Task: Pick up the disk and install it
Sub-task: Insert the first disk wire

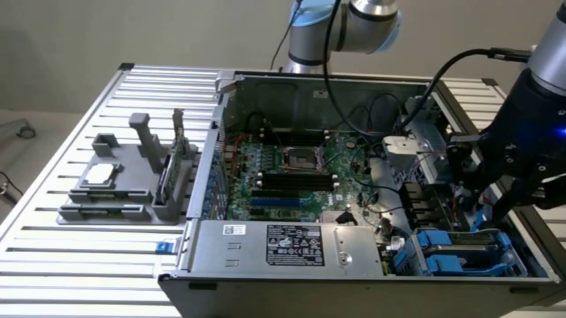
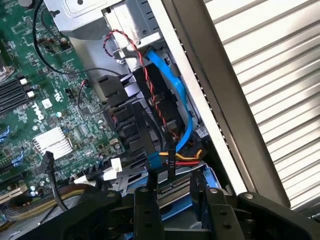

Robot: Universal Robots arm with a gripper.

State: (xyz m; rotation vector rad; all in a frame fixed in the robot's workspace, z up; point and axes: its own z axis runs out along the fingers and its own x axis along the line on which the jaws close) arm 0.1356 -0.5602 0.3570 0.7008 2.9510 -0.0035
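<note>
The disk [image 2: 175, 184], a grey plate in a blue frame, sits in the drive bay, with nothing held between the fingers of the end effector [image 2: 175, 200]. The end effector hangs over the computer case [image 1: 232, 119], at the corner on the exterior view's right, close by the drive bay [image 1: 508, 255] where blue carriers [image 1: 442, 248] are already seated. For a good result, hold the disk square to the bay walls and move it straight, without tilt. Close beside the path lie a blue data cable [image 2: 176, 92], a red-and-black twisted wire [image 2: 142, 62] and yellow-red power leads [image 2: 182, 158]; none of them should be trapped under the frame. The case rests on the slatted bench [image 1: 53, 265]
</note>
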